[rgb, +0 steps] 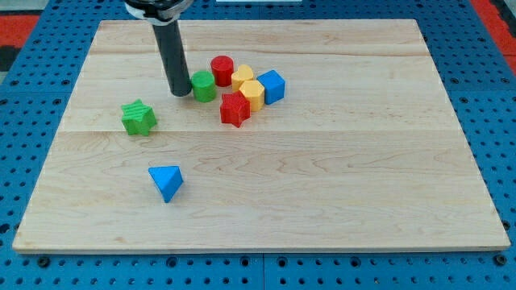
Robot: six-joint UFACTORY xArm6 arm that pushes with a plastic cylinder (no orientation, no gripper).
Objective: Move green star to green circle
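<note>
Wooden tabletop (322, 185) lay pale under us, resting on a blue pegboard (32, 121). Our end effector was only a dark rod with no jaws, so it had no open or closed state to report. Our tip (178, 93) stood at the cluster's 9 o'clock edge, just beside the green circle (203, 86), and we could not tell whether the two touched. The green star (139, 118) sat apart from the tip, at about 8 o'clock from it, clear of every other block. From the green circle, a red cylinder (222, 70) stood at 1 o'clock, and a red star (235, 109) at 4 o'clock. Two yellow blocks (248, 87), their shapes unclear, were packed between the red ones and a blue cube (272, 86) at the cluster's 3 o'clock end. A blue triangle (167, 182) lay alone at 6 o'clock from the green star.
</note>
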